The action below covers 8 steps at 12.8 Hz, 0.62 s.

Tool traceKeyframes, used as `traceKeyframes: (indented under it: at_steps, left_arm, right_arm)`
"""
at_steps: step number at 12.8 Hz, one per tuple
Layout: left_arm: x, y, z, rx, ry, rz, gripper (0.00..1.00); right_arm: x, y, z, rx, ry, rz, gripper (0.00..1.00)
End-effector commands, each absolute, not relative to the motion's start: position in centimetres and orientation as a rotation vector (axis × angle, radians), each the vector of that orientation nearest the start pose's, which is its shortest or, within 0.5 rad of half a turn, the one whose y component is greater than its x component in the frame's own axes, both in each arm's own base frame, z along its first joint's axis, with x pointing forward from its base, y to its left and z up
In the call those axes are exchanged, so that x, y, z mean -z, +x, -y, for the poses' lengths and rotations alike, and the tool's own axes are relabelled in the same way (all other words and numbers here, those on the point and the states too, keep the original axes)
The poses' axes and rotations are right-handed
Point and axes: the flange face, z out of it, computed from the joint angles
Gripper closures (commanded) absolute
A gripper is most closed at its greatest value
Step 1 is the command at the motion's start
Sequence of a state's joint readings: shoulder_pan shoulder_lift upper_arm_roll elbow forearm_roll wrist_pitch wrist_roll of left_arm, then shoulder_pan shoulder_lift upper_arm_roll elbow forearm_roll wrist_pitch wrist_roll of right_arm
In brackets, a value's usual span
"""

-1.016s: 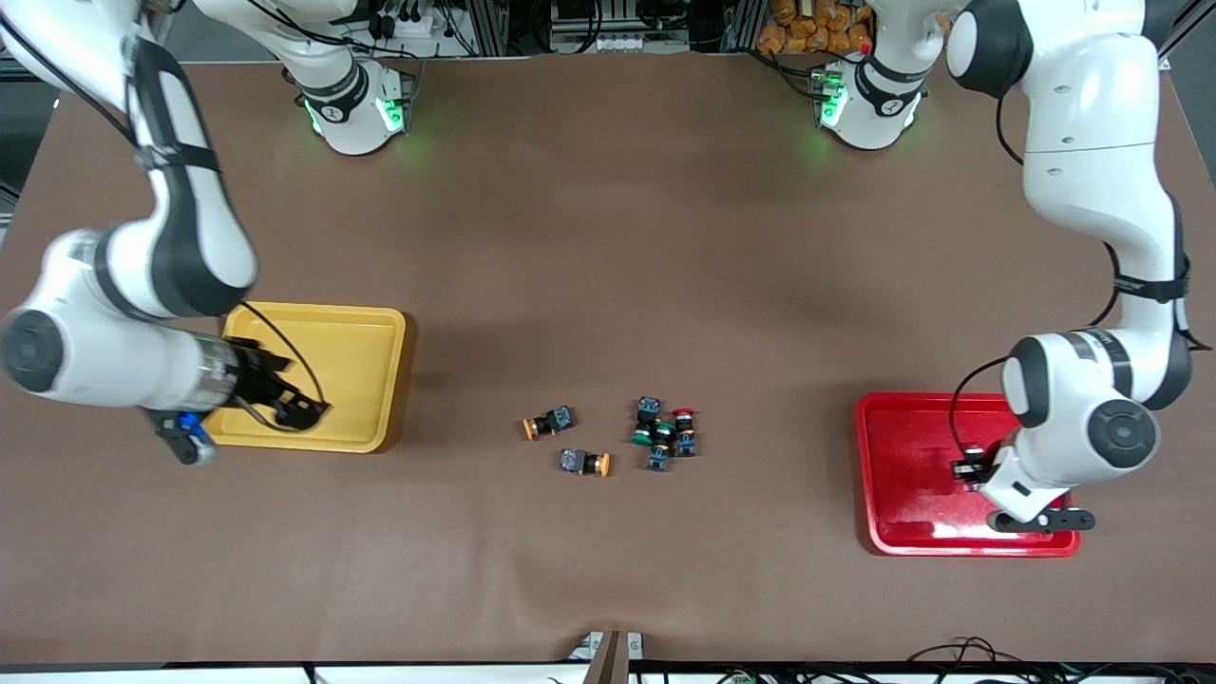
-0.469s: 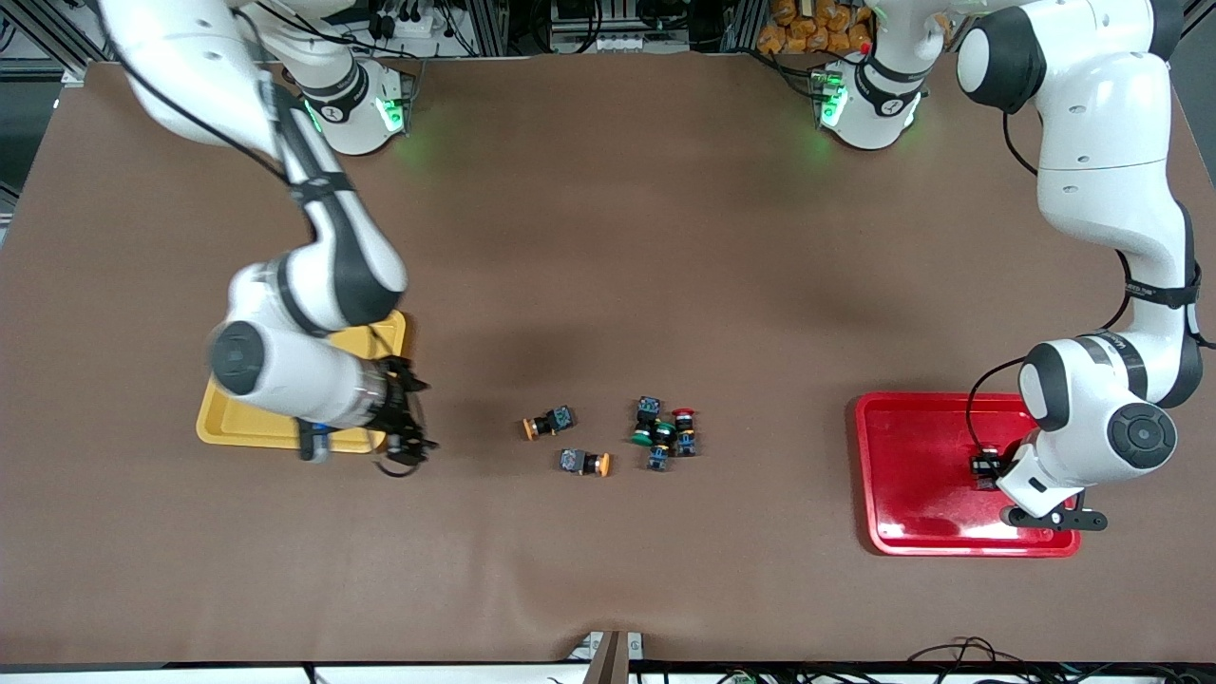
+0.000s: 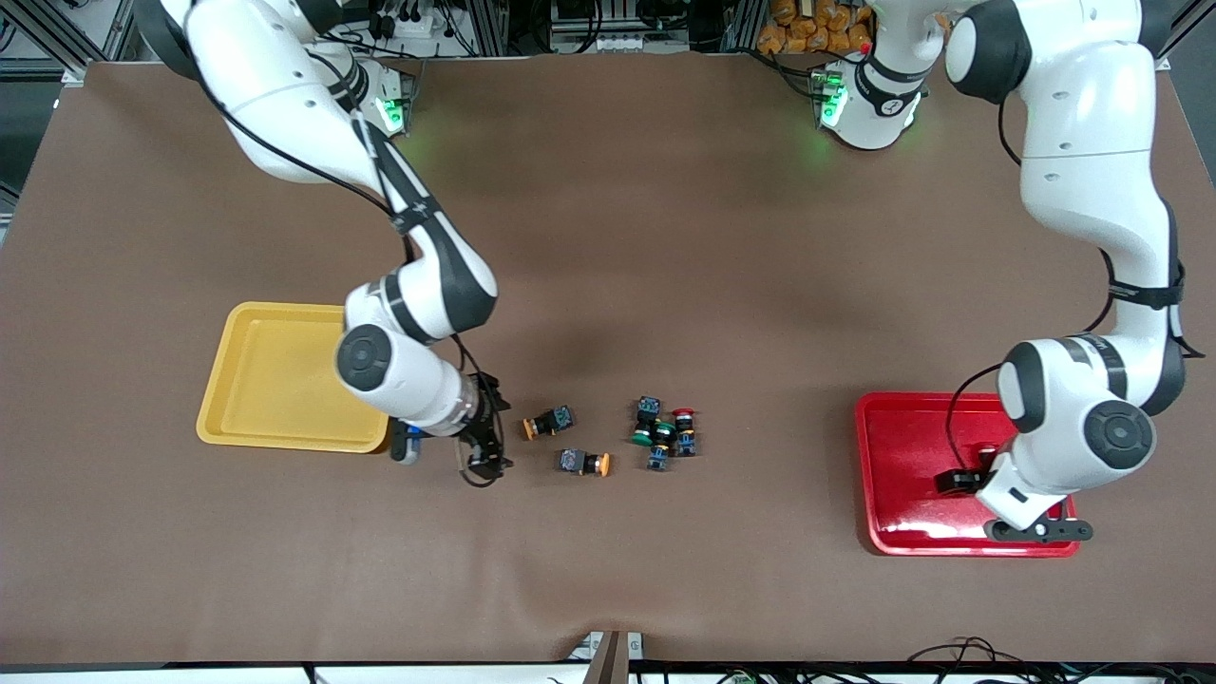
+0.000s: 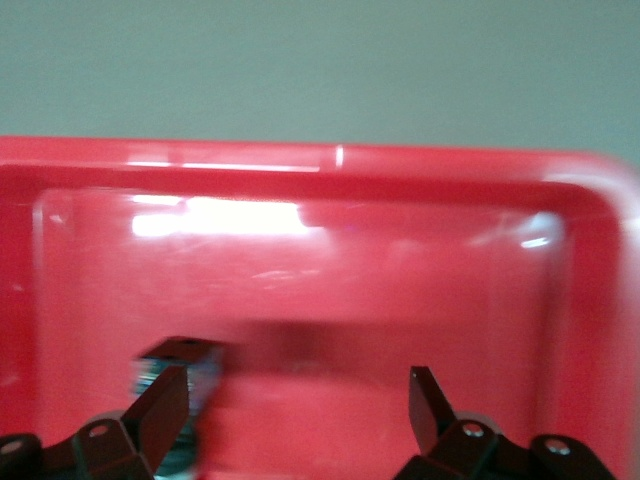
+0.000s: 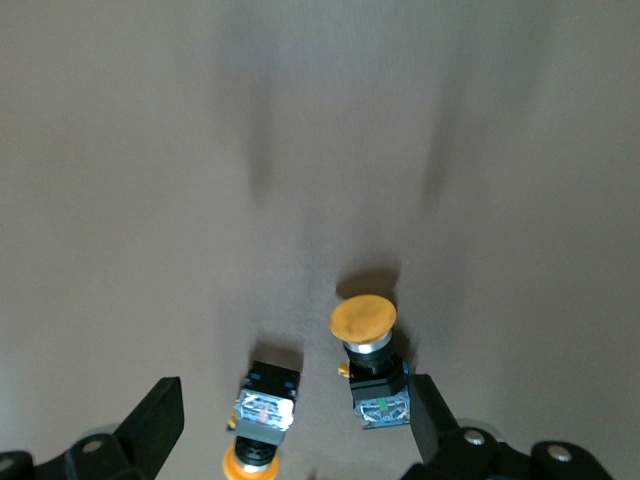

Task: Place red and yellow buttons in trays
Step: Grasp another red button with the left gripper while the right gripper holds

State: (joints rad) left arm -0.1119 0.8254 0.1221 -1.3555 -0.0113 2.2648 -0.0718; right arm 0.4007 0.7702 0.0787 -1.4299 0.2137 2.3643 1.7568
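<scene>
The right gripper (image 3: pixel 486 446) hangs low over the table between the yellow tray (image 3: pixel 275 375) and the loose buttons, its fingers (image 5: pixel 150 425) spread apart with nothing between them. In its wrist view two orange-capped buttons lie just ahead of the fingertips: one (image 5: pixel 370 355) with its cap pointing away from the gripper, the other (image 5: pixel 262 415) with its cap toward it. From the front, the first orange button (image 3: pixel 548 421) sits at about 3 o'clock from the gripper, close by, and the second (image 3: pixel 583 463) lies a little nearer the camera, at about 4 o'clock. The yellow tray lies at roughly 9 o'clock from the gripper.

At 3 o'clock from the orange pair lies a tight cluster (image 3: pixel 663 434) of switches (a red cap (image 3: pixel 683 414) and a green cap (image 3: pixel 642 438) show; the rest are too jumbled to sort).

The left gripper (image 3: pixel 978 472) is low over the red tray (image 3: pixel 912 513), fingers (image 4: pixel 160 410) wide apart and holding nothing. A blurred button (image 4: pixel 185 375) shows against one finger in the wrist view, inside the tray (whether it rests on the floor cannot be told).
</scene>
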Motion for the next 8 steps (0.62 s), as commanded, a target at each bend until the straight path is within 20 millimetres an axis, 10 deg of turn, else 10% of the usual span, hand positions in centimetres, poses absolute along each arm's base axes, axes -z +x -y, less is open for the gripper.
traceKeyframes:
  at_steps: [1,6,7,8]
  left_arm:
    - [-25.3,74.3,6.6,0.173,-3.064,0.190,0.01]
    - [-26.7,72.5,18.2,0.201,-3.115,0.338,0.01]
    - [-26.7,72.1,19.8,0.198,-3.118,0.362,0.01]
    - [-26.6,71.4,22.2,0.188,-3.138,0.355,0.01]
  right_arm:
    - [-23.1,65.5,-36.8,-0.126,-2.224,-1.874,0.00]
    - [-17.6,64.1,-37.2,-0.119,-2.330,-1.878,0.15]
    - [-16.6,63.9,-37.0,-0.105,-2.358,-1.874,0.38]
    - [-16.2,64.1,-36.6,-0.100,-2.366,-1.874,0.89]
